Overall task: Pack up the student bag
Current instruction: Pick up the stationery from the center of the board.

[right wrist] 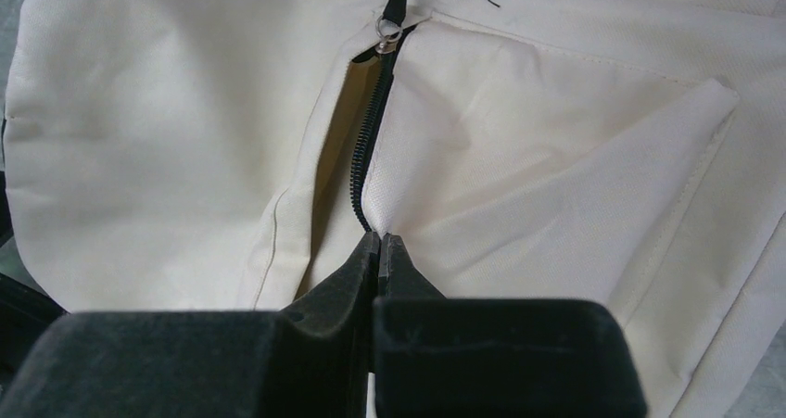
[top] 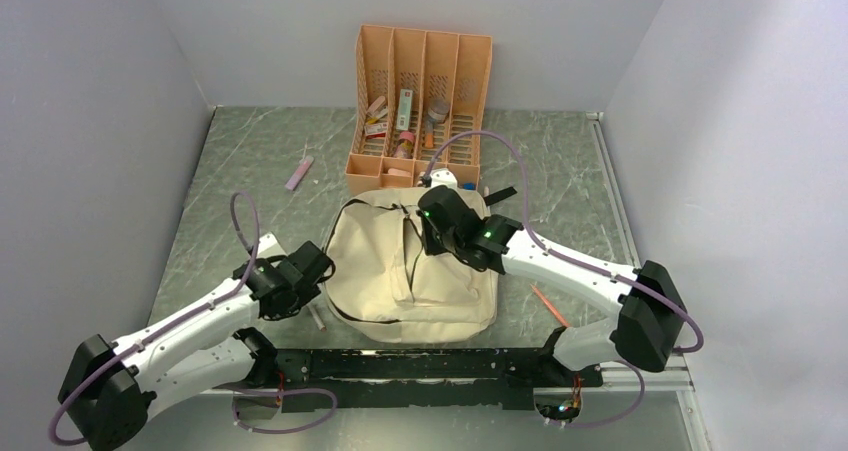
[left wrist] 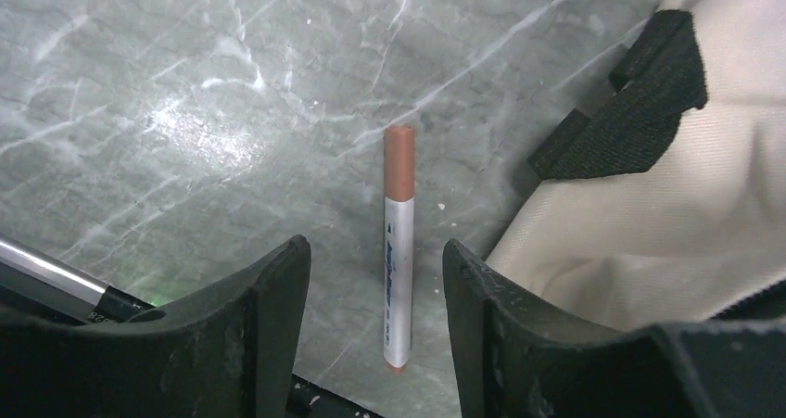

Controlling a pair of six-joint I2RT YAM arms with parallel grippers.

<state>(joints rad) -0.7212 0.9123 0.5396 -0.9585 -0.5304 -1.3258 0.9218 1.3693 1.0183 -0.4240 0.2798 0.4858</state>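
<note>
The student bag (top: pixel 400 271) pocket lay unzipped, right pincer (right wrist: pixel 380 247) pressed together at its zip (right wrist: pixel 366 158) — left pincer (left wrist: pixel 371 260) hung spread over an unpacked marker (left wrist: pixel 399 251) at the bag's 8 o'clock

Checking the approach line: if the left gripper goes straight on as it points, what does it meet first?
The orange-capped marker, lying on the table between the left gripper's open fingers; depth unclear.

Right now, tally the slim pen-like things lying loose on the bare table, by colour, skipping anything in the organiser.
Pink stick: 1
Orange pencil: 1
White marker with brown cap: 1
Total: 3
</note>
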